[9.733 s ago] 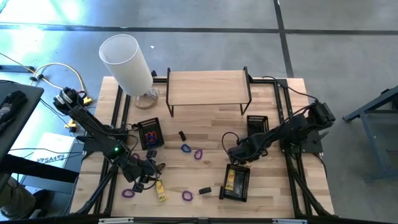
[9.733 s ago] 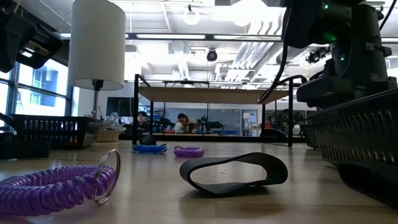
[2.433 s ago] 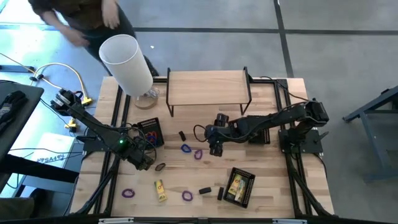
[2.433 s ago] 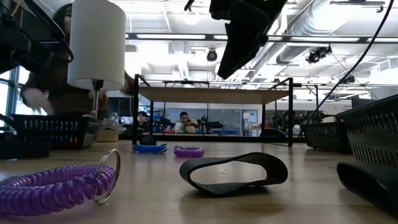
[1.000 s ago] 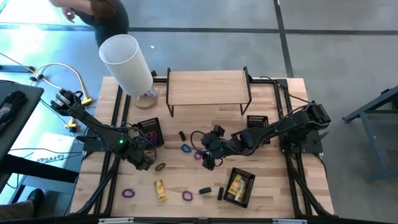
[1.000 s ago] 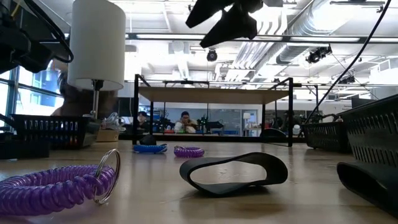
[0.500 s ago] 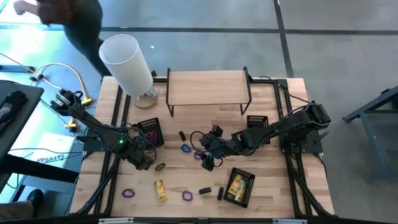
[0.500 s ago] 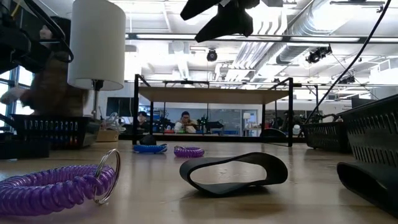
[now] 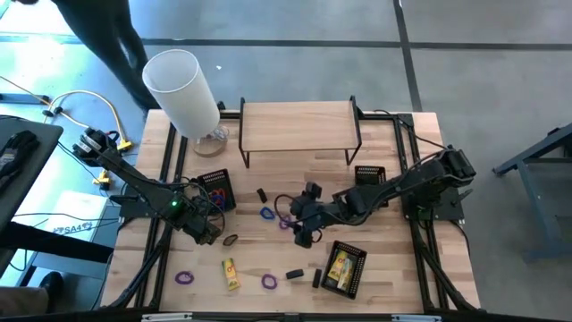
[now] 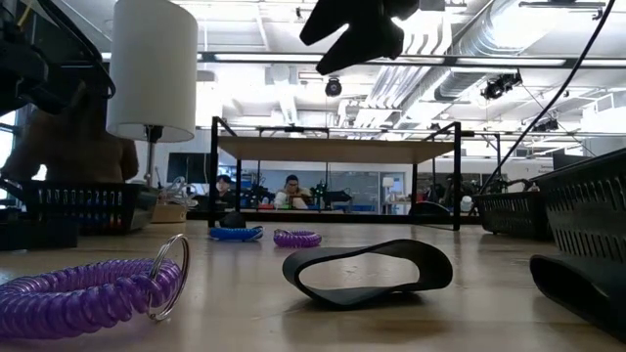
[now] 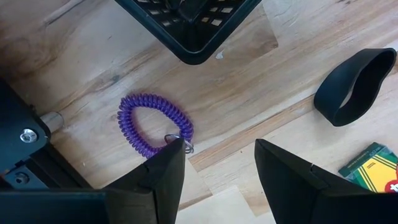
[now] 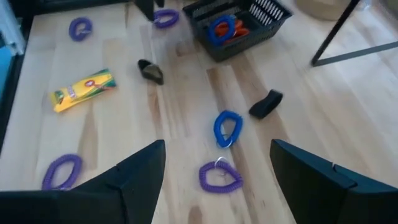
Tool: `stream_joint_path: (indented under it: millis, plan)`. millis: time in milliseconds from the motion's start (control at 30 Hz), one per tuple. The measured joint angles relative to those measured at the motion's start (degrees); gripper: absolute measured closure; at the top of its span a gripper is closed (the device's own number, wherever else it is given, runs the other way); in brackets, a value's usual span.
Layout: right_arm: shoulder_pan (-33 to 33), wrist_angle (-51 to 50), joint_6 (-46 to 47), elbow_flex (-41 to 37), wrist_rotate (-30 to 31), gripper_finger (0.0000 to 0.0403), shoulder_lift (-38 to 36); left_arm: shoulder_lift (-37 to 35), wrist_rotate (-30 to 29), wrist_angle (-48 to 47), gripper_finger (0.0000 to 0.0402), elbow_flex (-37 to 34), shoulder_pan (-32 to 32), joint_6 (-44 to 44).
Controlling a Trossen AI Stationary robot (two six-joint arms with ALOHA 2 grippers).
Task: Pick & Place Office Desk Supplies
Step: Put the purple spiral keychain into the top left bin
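Note:
Both grippers hover open and empty. My left gripper [image 9: 207,234] [image 11: 217,180] is above a purple coil loop [image 11: 155,124], beside the left mesh tray [image 9: 215,191]. A brown band [image 9: 230,240] [image 11: 356,87] and a yellow box [image 9: 231,273] lie close by. My right gripper [image 9: 305,235] [image 12: 214,186] [image 10: 357,29] hangs over mid-table, just right of a blue coil [image 9: 266,213] [image 12: 227,127] and a purple coil [image 9: 284,222] [image 12: 219,176]. Other purple coils [image 9: 185,277] [image 9: 268,281] and small black pieces [image 9: 261,195] [image 9: 295,274] lie flat on the wood.
A mesh tray holding yellow pieces [image 9: 345,266] lies at near right and another tray [image 9: 370,174] farther right. A wooden shelf [image 9: 298,125] and a tall white cylinder [image 9: 181,89] stand at the far side. A person [image 9: 98,27] is beyond the far left corner.

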Motion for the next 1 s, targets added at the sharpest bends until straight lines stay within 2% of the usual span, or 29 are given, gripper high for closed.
stream_joint_path:
  millis: [200,500,667,800,867,933,1000]
  plan:
    - [-0.1,0.1,0.0,0.0,-4.2,0.0125,0.0,0.0,0.0,0.0,0.0215,0.0,0.0,0.0]
    - [-0.6,2.5,-2.8,0.0,-4.1,0.0125,0.0,0.0,-0.2,0.1,0.0215,0.0,0.0,0.0]
    - [-0.5,3.1,-2.8,0.0,-4.0,0.0125,0.0,0.0,-3.5,2.6,0.0215,0.0,0.0,0.1]
    - [-0.5,3.2,-2.8,0.0,-4.0,0.0125,0.0,0.0,-3.9,3.3,0.0215,0.0,0.0,1.2]
    - [-0.5,3.1,-3.0,0.0,-4.1,0.0125,0.0,0.0,-4.7,3.2,0.0215,0.0,0.0,7.7]
    - [-0.5,3.1,-3.0,0.0,-4.0,0.0125,0.0,0.0,-5.3,3.1,0.0215,0.0,0.0,18.7]
    - [-0.6,3.1,-3.0,0.0,-4.1,0.0125,0.0,0.0,-3.5,3.4,0.0215,0.0,0.0,24.7]
